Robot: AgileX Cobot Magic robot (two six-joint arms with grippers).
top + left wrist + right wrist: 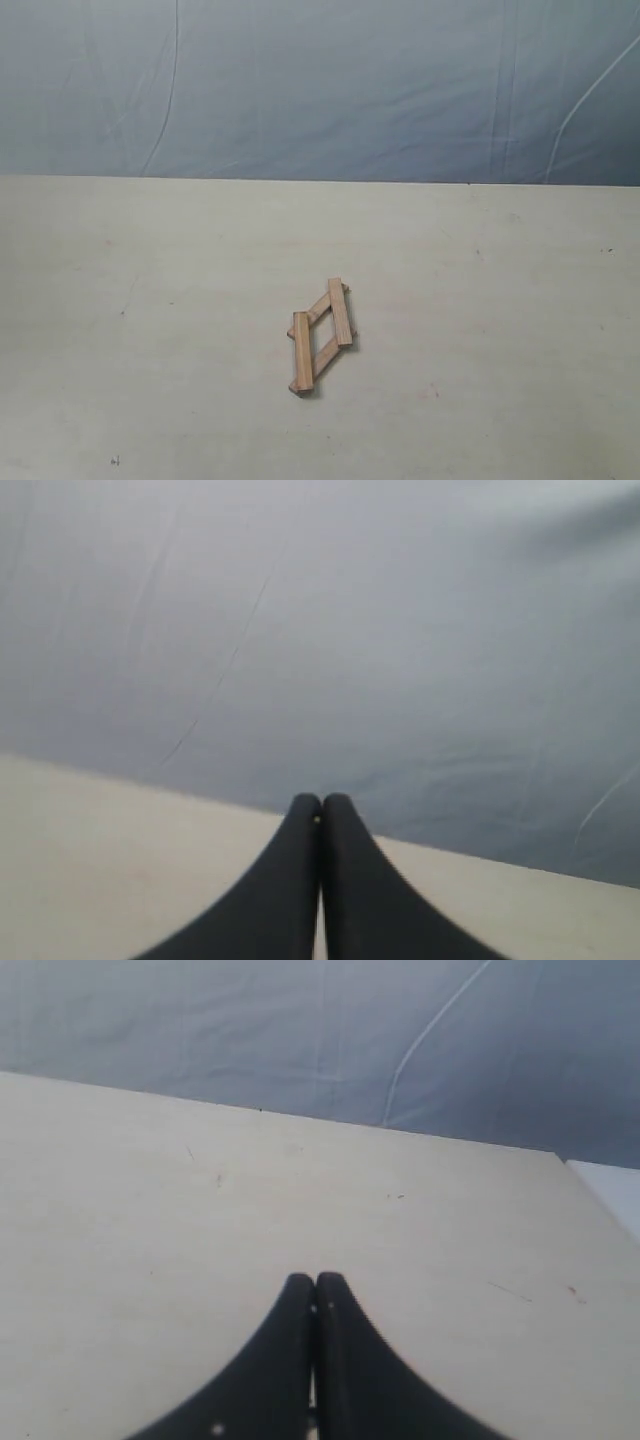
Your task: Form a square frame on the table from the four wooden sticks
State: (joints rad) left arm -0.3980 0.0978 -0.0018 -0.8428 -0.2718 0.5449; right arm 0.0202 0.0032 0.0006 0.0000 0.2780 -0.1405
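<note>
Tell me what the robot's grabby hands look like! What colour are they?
The left gripper and the right gripper look alike: each has two smooth black jaws, wide at the base and curving in to narrow rounded tips. The right one has small pale specks on it. No cables or labels show, and the arms themselves are out of view.

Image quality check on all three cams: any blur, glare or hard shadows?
Exterior view: even diffuse light, no glare on the table, only a faint shadow beside the four wooden sticks. Left wrist view: soft overall, the left gripper and backdrop blurred. Right wrist view: sharper, table specks readable, right gripper edges slightly soft.
</note>
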